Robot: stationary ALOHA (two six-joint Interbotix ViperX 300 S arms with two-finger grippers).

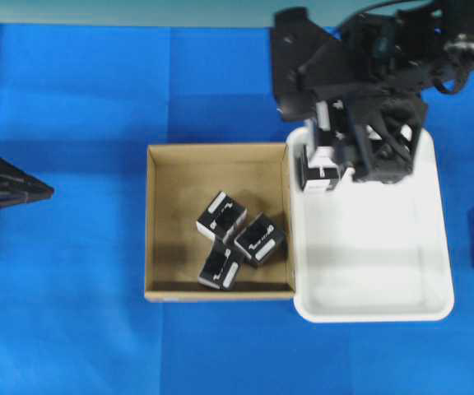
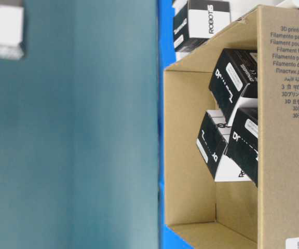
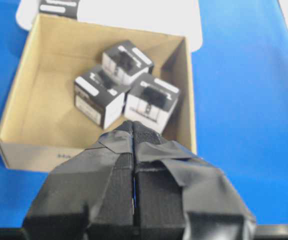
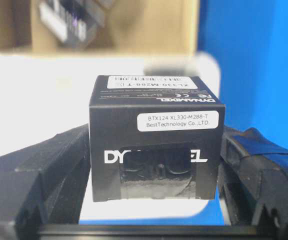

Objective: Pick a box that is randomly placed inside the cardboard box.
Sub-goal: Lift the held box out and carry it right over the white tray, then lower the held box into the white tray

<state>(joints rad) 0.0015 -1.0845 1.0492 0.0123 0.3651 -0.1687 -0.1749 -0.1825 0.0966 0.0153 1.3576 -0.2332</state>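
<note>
Three black boxes (image 1: 237,239) in cardboard box (image 1: 163,156)

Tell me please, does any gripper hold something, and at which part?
The right gripper holds one small black box, clamped by its two opposite side faces, above the white tray. The left gripper is shut and holds nothing.

Cardboard box (image 4: 91,25) blurred, edge-cropped
</note>
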